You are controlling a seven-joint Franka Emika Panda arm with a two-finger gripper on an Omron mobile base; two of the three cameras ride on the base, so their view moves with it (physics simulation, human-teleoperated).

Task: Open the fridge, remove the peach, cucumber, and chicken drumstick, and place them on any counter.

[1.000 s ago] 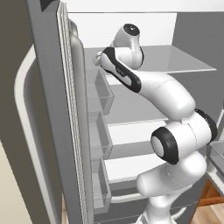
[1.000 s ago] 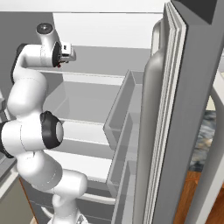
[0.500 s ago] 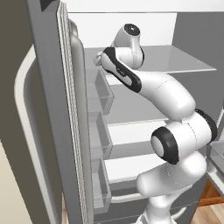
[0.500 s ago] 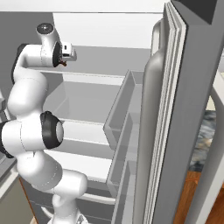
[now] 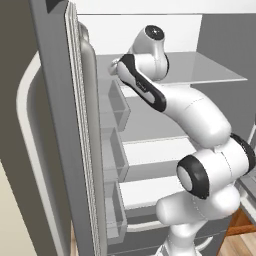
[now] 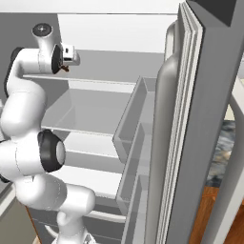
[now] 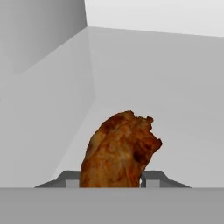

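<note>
One of the three items is in hand at this moment: the chicken drumstick (image 7: 119, 151), an orange-brown lump, sits between the two dark fingertips (image 7: 68, 179) at 6 o'clock in the hand view, and the jaws look closed against its sides (half shut, with the meat filling the gap). In the right base view the gripper (image 6: 65, 63) is up at 10 o'clock, reaching over an upper shelf (image 6: 90, 102) of the fridge (image 6: 200, 124), whose doors stand swung wide on both sides; a speck of brown shows at its tips. In the left base view the arm (image 5: 175, 107) bends up from 5 o'clock into the same compartment. I judge the step to be the pick of the drumstick, just gripped and not yet carried out. The next move calls for drawing it straight back clear of the shelf and the door bins (image 6: 131, 143), then turning toward a counter
</note>
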